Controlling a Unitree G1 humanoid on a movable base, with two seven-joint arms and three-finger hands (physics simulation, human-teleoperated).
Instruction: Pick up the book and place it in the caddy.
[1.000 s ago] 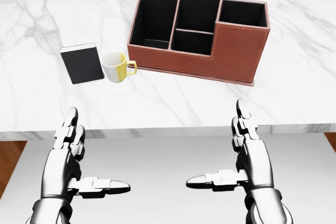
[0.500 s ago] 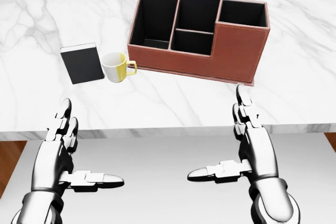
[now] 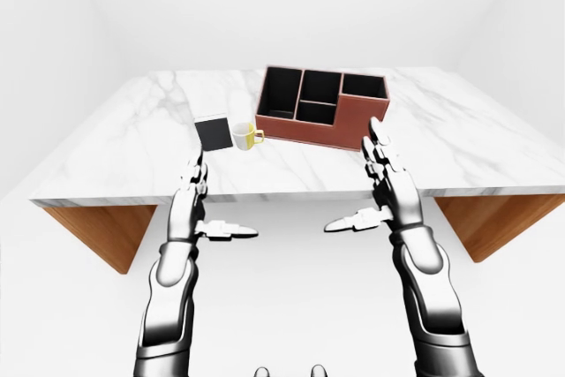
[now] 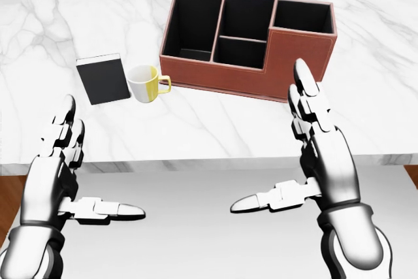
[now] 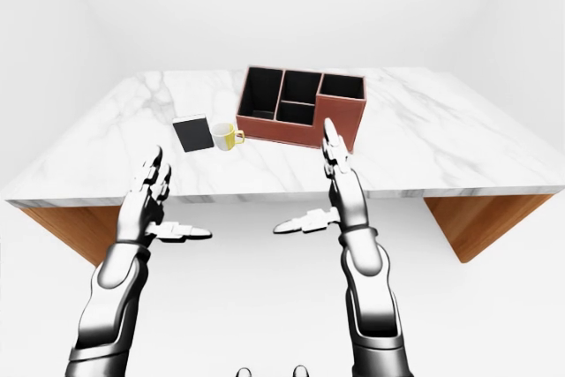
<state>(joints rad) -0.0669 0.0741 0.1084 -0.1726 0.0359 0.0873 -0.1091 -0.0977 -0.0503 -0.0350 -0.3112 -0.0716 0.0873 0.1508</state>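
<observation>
A black book (image 4: 102, 80) with a white page edge stands upright on the marble table (image 4: 215, 129), at the left of the head view. The brown caddy (image 4: 287, 63), with several black compartments, stands at the top centre and right. My left hand (image 4: 88, 168) is open below the book, at the table's near edge, fingers pointing up and thumb out to the right. My right hand (image 4: 287, 155) is open too, and its fingertips (image 4: 302, 73) overlap the caddy's lower right wall in this view. Neither hand holds anything.
A white mug (image 4: 144, 83) with a yellow handle and inside stands between the book and the caddy, close to the book's right edge. The table rests on wooden supports (image 3: 97, 231) at both ends. White floor lies below my arms.
Both hands have risen in the view. The left has drifted left and up to the table edge; the right has climbed until its fingertips overlap the caddy. Nothing on the table has moved.
</observation>
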